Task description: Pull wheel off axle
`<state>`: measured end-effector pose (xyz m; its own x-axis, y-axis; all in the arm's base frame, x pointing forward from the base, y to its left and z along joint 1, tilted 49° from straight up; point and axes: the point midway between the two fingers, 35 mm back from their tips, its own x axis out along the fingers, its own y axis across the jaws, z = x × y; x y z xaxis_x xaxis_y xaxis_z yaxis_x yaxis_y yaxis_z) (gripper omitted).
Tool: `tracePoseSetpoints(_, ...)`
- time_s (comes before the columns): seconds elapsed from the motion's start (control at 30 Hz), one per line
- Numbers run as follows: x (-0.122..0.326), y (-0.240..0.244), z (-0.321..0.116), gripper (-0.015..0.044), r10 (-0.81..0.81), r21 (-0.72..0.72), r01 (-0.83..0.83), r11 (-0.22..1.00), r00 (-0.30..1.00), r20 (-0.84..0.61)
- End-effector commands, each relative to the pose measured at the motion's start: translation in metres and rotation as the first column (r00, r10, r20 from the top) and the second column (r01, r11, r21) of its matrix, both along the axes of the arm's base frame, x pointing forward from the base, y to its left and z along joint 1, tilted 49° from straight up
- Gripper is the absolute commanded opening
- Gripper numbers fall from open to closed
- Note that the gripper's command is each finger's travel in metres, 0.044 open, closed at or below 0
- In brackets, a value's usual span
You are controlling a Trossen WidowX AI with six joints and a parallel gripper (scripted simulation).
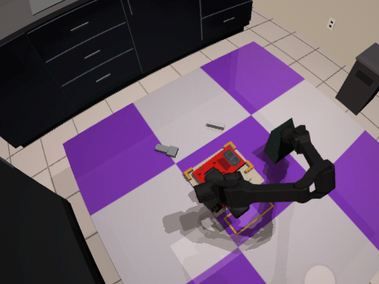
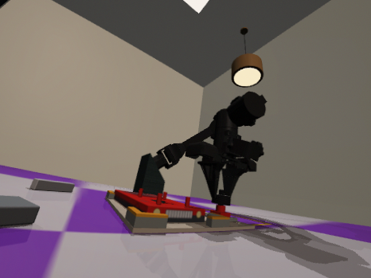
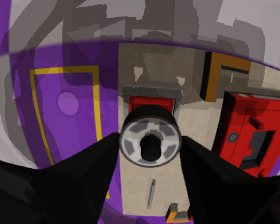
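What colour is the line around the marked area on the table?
Yellow. The marked area's outline is a yellow line on a purple square, clearest in the wrist view.

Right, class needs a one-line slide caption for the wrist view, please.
Tool shut on the grey wheel above the base plate, with the yellow-outlined marked area to its left.

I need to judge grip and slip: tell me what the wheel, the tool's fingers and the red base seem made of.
Wheel: dark matte rim, likely rubber, around a pale grey hub, plastic or metal. Fingers: flat matte black, probably plastic; no pads are visible. Red base: uniform glossless red, likely moulded plastic. The tool is shut on the wheel.
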<state>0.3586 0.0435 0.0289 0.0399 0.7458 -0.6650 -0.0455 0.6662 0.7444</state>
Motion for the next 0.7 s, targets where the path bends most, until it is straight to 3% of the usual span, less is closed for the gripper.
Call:
tracePoseSetpoints(0.0, -0.0011, -0.014, 0.0085, 0.0, -0.033, 0.0, 0.033, 0.999, 0.999, -0.002)
tracePoseSetpoints(0.67, -0.0016, -0.019, 0.0129, 0.0, -0.035, 0.0, 0.035, 0.999, 0.999, -0.001)
